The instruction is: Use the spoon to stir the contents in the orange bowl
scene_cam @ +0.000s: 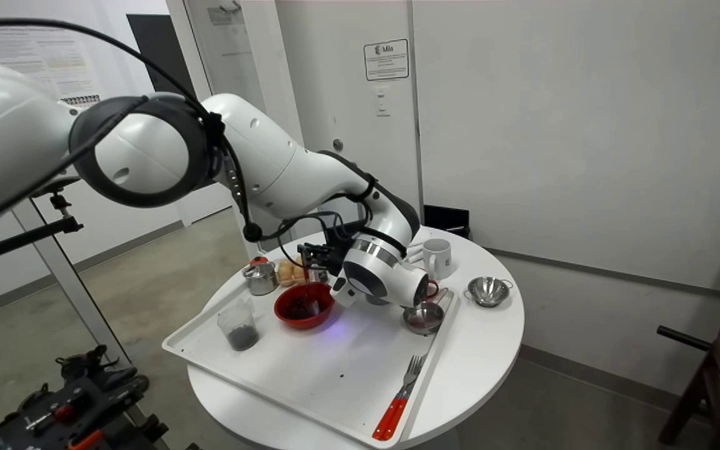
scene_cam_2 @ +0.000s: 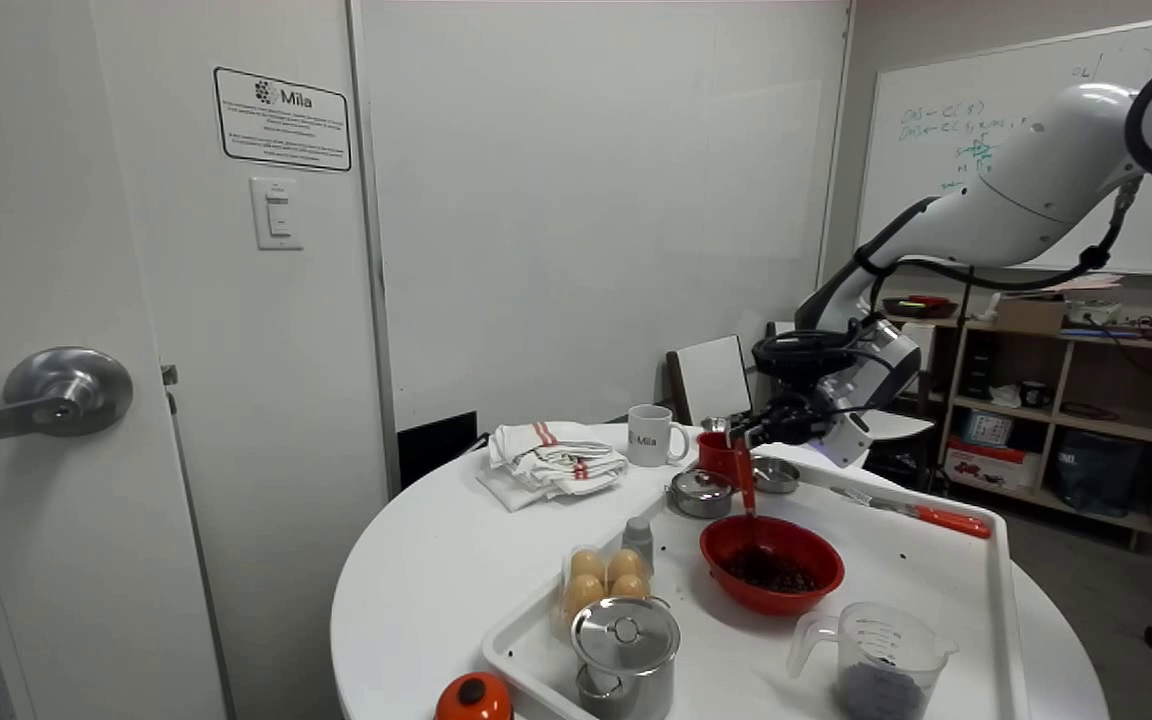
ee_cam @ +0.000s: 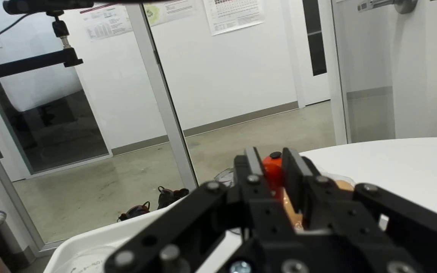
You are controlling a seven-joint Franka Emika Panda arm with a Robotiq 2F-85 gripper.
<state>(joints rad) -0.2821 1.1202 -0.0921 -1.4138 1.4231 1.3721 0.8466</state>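
Note:
The orange bowl, wide and red-orange, stands on the tray in both exterior views. It holds dark small bits. My gripper is above the bowl's rim, also seen in an exterior view and in the wrist view. It is shut on the reddish handle of the spoon, which shows between the fingers in the wrist view. The spoon hangs steeply, its lower end inside the bowl. How deep the head sits in the contents is hard to tell.
The white tray also holds a measuring cup, a lidded metal pot, eggs, a grey shaker, small metal pans and a fork and knife. A mug and towels lie beyond.

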